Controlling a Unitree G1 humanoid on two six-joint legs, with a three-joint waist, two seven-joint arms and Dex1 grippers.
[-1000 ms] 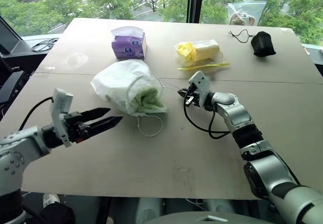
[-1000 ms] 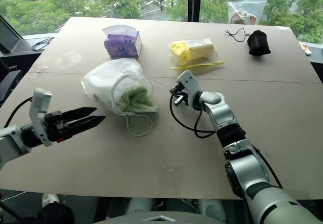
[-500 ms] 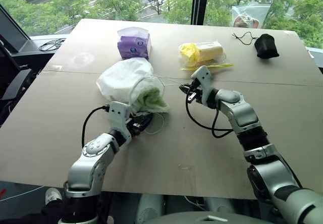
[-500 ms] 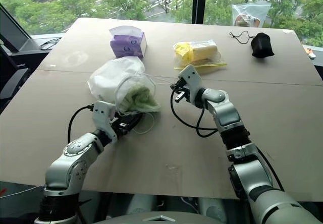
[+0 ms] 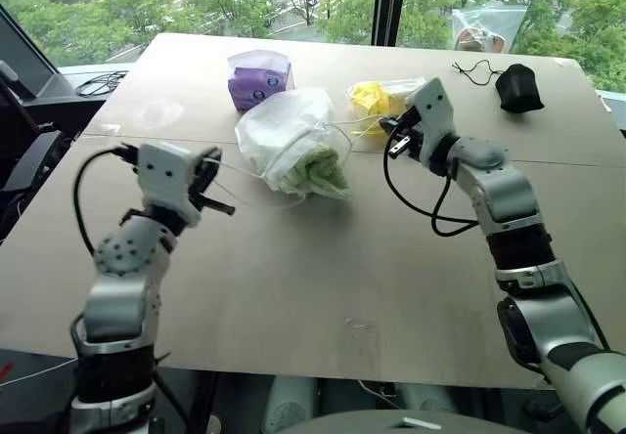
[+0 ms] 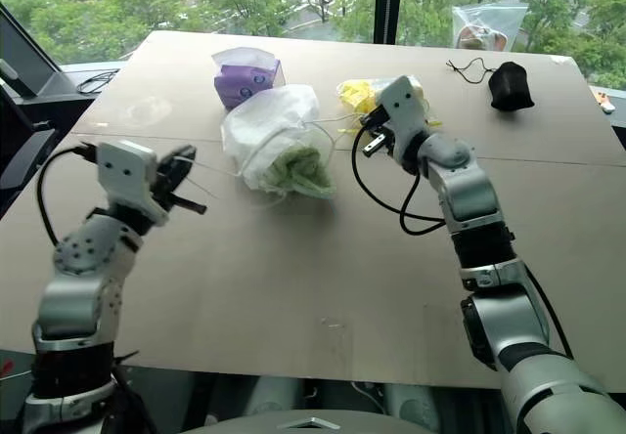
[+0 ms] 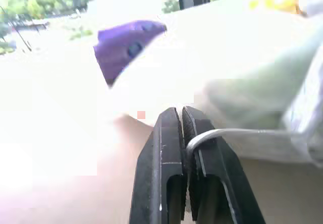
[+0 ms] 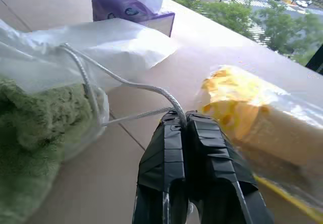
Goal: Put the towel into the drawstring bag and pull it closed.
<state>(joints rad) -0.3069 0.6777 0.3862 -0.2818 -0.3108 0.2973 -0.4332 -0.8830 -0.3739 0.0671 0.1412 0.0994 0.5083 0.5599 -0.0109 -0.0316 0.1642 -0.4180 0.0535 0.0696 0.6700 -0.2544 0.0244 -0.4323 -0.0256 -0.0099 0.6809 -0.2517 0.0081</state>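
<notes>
No readable text, label or number shows anywhere.

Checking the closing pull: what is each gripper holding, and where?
Left gripper and right gripper each pinch a white drawstring cord of the drawstring bag.

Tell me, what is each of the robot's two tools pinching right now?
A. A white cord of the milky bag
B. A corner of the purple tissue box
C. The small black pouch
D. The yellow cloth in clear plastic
A: the left tool and the right tool are each shut on a white cord running to the drawstring bag, which holds the towel.
</notes>
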